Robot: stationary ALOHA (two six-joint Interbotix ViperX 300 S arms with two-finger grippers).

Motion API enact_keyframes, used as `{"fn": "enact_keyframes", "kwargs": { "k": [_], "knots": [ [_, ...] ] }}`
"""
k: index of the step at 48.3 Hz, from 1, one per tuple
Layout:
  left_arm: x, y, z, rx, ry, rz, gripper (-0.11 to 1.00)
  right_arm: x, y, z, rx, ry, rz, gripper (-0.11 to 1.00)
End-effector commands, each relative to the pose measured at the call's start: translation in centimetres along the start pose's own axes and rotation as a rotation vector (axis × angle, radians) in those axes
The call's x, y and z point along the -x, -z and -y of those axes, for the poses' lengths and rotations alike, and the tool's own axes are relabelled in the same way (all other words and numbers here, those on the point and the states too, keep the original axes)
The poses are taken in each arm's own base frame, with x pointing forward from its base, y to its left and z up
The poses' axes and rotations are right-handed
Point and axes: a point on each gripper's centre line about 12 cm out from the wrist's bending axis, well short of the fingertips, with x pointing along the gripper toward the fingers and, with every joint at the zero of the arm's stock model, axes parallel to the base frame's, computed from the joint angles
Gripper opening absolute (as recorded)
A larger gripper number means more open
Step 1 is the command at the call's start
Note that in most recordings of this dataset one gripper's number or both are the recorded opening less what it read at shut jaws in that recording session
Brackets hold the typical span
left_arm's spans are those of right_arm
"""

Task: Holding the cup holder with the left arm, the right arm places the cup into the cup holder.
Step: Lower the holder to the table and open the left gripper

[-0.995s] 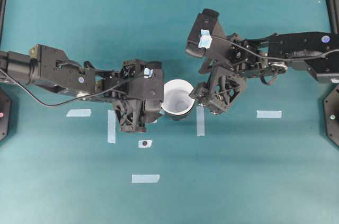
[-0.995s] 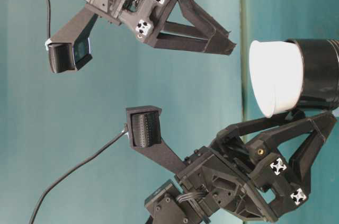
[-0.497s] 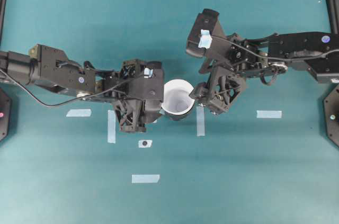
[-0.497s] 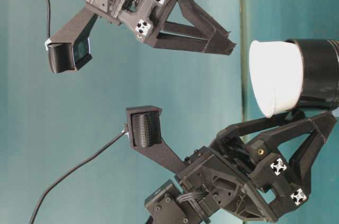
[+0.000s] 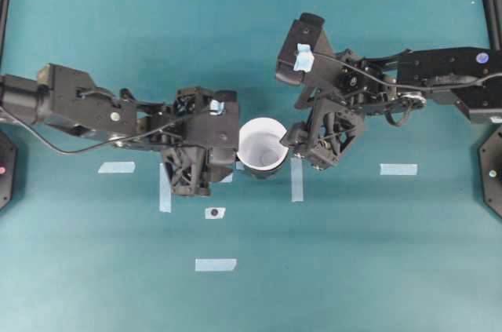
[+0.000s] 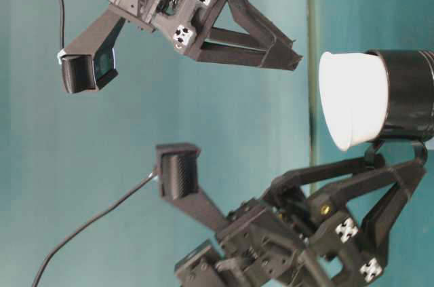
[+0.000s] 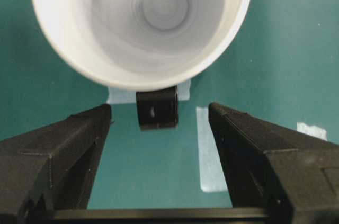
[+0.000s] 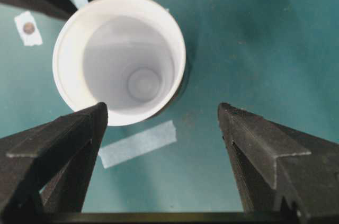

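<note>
The white cup (image 5: 263,144) sits upright inside the glossy black cup holder (image 6: 410,97) at the middle of the teal table; its rim sticks out above the holder (image 6: 352,100). My left gripper (image 5: 213,166) stands open just left of it, touching nothing. In the left wrist view the holder's handle tab (image 7: 157,108) shows ahead between the open fingers (image 7: 69,144). My right gripper (image 5: 310,147) hangs open just right of the cup and is empty. In the right wrist view the cup (image 8: 119,60) lies ahead and to the left of the fingers (image 8: 265,144).
Pale tape strips lie on the table: upright ones (image 5: 165,187) (image 5: 296,179) on either side of the cup, flat ones (image 5: 116,167) (image 5: 398,169) (image 5: 216,264) further out. A small tape piece with a dark dot (image 5: 214,213) lies in front of the cup.
My left gripper has drawn a little to the left, away from the cup and holder, still open. The right arm, the cup and the holder have not moved.
</note>
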Motion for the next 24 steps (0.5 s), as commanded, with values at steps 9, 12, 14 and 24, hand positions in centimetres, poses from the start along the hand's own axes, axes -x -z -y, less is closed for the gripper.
{"fn": "enact_keyframes", "kwargs": {
  "k": [9,12,14,24],
  "knots": [
    [2.6,-1.1,-0.1,-0.004,-0.008,0.067,0.82,3.2,-0.7,-0.3,-0.005,-0.028,0.088,0.89],
    [2.8,-1.0,0.0,-0.004,-0.007,0.067,0.82,3.6,-0.6,-0.4,-0.004,-0.030,0.093,0.89],
    [2.8,-0.8,0.0,-0.004,-0.007,0.063,0.81,3.7,-0.5,-0.3,-0.004,-0.030,0.093,0.89],
    [3.3,-1.0,0.1,-0.004,-0.006,0.075,0.81,4.3,0.1,-0.1,-0.003,-0.033,0.101,0.89]
  ]
}}
